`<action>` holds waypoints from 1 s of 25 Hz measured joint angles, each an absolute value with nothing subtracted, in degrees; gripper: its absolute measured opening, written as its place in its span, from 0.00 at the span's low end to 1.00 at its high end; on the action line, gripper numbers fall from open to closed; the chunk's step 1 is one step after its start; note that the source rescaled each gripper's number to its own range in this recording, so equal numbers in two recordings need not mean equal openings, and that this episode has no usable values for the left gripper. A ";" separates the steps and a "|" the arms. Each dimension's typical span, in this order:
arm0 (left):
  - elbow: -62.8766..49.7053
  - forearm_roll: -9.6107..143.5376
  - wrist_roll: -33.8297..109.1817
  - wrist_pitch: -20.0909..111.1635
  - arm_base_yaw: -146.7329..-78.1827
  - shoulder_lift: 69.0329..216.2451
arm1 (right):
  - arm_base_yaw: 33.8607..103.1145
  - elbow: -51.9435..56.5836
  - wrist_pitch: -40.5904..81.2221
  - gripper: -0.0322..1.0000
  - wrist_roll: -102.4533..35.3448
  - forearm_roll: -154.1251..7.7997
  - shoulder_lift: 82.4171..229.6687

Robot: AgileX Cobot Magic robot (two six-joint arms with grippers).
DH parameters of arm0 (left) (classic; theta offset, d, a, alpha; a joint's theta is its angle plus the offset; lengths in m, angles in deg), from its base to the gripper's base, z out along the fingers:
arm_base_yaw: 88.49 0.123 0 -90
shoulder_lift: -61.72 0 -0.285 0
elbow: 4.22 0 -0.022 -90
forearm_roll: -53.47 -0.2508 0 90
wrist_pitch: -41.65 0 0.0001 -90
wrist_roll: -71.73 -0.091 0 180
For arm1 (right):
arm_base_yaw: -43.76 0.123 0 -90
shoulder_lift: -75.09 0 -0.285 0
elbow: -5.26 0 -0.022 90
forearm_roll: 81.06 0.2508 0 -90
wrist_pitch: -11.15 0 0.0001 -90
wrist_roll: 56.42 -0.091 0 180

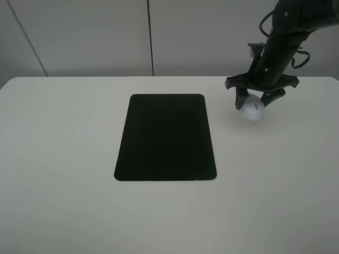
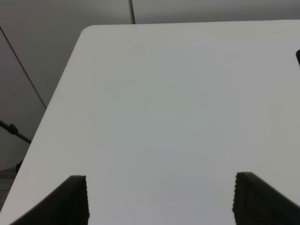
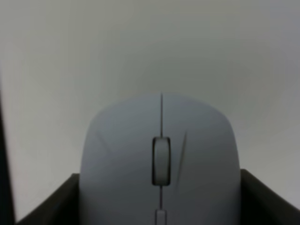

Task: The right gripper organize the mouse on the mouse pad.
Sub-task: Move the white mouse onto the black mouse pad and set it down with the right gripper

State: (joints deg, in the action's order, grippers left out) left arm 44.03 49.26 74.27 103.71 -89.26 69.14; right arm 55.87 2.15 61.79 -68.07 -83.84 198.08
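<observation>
The white mouse [image 1: 253, 109] with a grey scroll wheel is held above the white table, right of the black mouse pad [image 1: 166, 137] and apart from it. My right gripper [image 1: 254, 103] reaches down from the back right, its dark fingers closed against the mouse's two sides. In the right wrist view the mouse [image 3: 160, 164] fills the gap between the fingers [image 3: 49, 204]. The mouse is lifted. My left gripper [image 2: 161, 199] is open and empty over bare table, and it does not show in the exterior high view.
The table [image 1: 63, 159] is white with rounded corners; its far-left corner shows in the left wrist view [image 2: 89, 33]. A grey wall stands behind it. A black sliver of the pad [image 2: 298, 56] shows at the edge of the left wrist view.
</observation>
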 joint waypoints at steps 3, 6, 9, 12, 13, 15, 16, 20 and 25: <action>44.03 49.26 74.27 103.71 -89.26 69.14 | 59.61 1.08 61.03 0.04 -70.09 -83.42 198.08; 44.03 49.26 74.27 103.71 -89.26 69.14 | 62.71 0.06 59.72 0.04 -70.52 -82.00 198.08; 44.03 49.26 74.27 103.71 -89.26 69.14 | 65.39 -1.09 58.77 0.04 -71.65 -80.71 198.08; 44.03 49.26 74.27 103.71 -89.26 69.14 | 67.70 -1.71 57.02 0.04 -72.66 -80.52 198.13; 44.03 49.26 74.27 103.71 -89.26 69.14 | 68.44 -1.94 56.50 0.04 -73.36 -80.52 198.18; 44.03 49.26 74.27 103.71 -89.26 69.14 | 69.71 -3.21 56.25 0.04 -74.22 -80.52 198.63; 44.03 49.26 74.27 103.71 -89.26 69.14 | 70.40 -4.09 56.34 0.04 -74.47 -80.52 199.14; 44.03 49.26 74.27 103.71 -89.26 69.14 | 73.11 -8.86 58.11 0.04 -74.74 -80.67 202.57; 44.03 49.26 74.27 103.71 -89.26 69.14 | 75.98 -14.68 59.88 0.04 -76.31 -80.67 207.40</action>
State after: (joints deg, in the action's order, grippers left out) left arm 44.03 49.26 74.27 103.71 -89.26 69.14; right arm 75.98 -14.68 59.88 -76.31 -80.67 207.40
